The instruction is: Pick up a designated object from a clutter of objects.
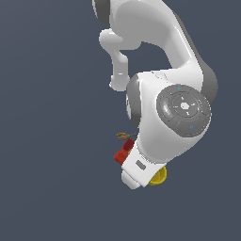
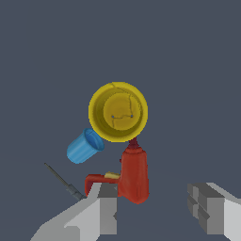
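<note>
Here the pincer (image 2: 153, 214) is held open, empty; ahead are seen a smooth tapered yellow cup (image 2: 118, 112), a blocky red drill (image 2: 131, 175) nearest its fingers, a blue cup (image 2: 84, 146) on its side.

I am looking at only one thing outside the job: a dark slate-blue floor (image 2: 188, 70). It is lying beneath my gripper (image 2: 151, 207) and running out ahead of it and to both sides, reaching every edge of the wrist view. It is showing as one even, flat tone. In the exterior view the same floor (image 1: 47, 188) is filling the whole background in that same even colour, and I cannot tell where it is ending.
</note>
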`<state>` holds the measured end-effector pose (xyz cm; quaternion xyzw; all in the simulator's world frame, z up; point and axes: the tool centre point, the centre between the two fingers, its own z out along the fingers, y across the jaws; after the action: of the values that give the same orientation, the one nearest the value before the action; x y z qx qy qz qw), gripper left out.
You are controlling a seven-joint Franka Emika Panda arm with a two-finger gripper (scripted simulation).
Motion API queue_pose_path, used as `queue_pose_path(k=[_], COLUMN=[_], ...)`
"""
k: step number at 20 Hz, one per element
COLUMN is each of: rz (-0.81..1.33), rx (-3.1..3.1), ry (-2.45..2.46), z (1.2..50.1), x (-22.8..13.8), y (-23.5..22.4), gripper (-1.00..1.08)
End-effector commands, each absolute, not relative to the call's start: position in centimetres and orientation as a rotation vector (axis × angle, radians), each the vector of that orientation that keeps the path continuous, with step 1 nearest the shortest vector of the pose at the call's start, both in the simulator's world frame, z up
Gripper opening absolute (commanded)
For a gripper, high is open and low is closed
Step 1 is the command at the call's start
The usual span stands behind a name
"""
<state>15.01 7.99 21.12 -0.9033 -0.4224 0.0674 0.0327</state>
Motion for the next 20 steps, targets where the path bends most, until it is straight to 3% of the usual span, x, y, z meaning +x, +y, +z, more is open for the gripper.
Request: queue_pose_path(k=[1,20], rz=[0.210,0.193], rx=[-2.722,-2.260], ry=[-1.392,-1.916], z=[20.1,11.7], x=[15.9,19.7], y=[8.8,13.0], gripper=[0.28,0.28])
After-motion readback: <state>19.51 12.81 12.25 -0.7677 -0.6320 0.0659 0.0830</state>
